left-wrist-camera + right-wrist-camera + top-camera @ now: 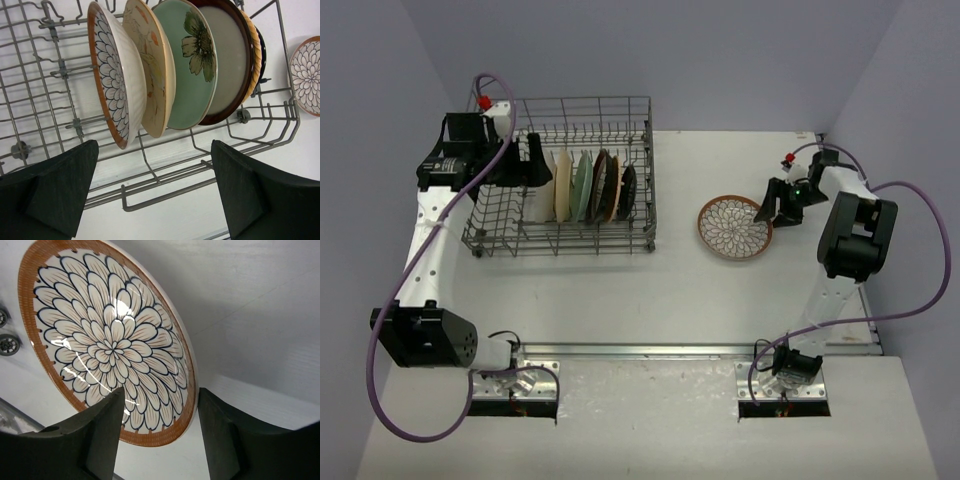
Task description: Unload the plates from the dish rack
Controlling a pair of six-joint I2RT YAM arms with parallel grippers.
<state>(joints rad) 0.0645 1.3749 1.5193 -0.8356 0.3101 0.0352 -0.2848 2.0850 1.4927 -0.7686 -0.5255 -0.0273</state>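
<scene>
The left pincer [155,155] hangs wide open and empty, with the plates [170,75] in the dish rack [500,215] just ahead of its tips. It should straddle only the nearest plate [112,80], squarely. The right pincer [160,400], also open and empty, has the unloaded plate [107,340] lying just ahead.

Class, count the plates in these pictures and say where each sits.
7. Six stand on edge in the dish rack: white-petalled, cream, green, brown-rimmed, orange-brown, black. One petal-patterned plate lies on the table. Others may be hidden.
</scene>
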